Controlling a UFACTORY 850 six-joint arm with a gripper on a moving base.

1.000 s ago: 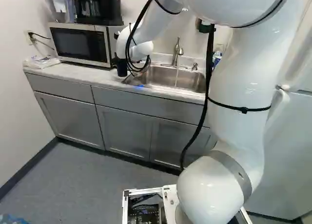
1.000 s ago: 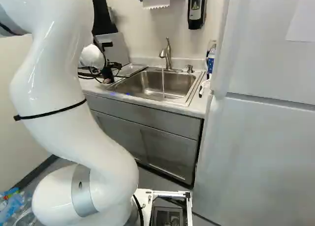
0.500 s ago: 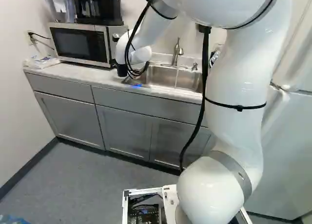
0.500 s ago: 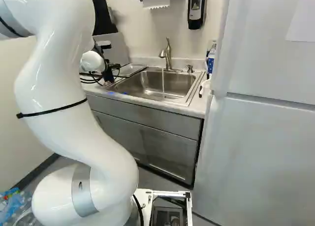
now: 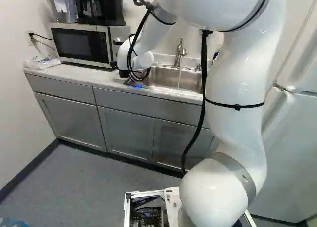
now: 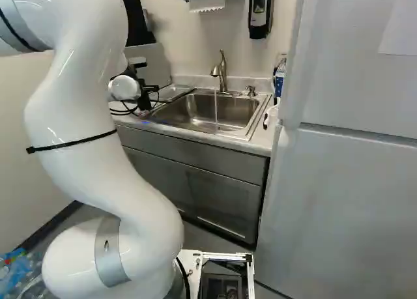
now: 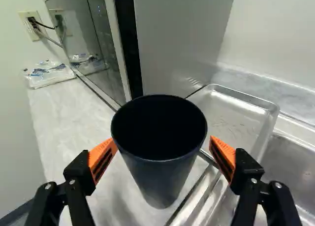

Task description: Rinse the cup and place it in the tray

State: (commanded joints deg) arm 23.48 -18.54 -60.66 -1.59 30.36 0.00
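My gripper is at the counter left of the sink in the right base view, partly hidden by the wrist and cables. In the wrist view the gripper stands open, its orange pads on either side of a dark cup. The cup is upright on the counter, its mouth facing up; no grip from both sides shows. Beyond it, beside the microwave, lies a shallow metal tray with bare metal showing. Water runs from the faucet into the sink.
The microwave stands close to the cup, with a plastic packet farther along the counter by the wall. A soap dispenser hangs above the sink. The fridge stands right of the counter.
The upper arm has swung left in the left base view and right in the right base view, with the wrist shifting slightly by the counter. The base and cup have stayed put.
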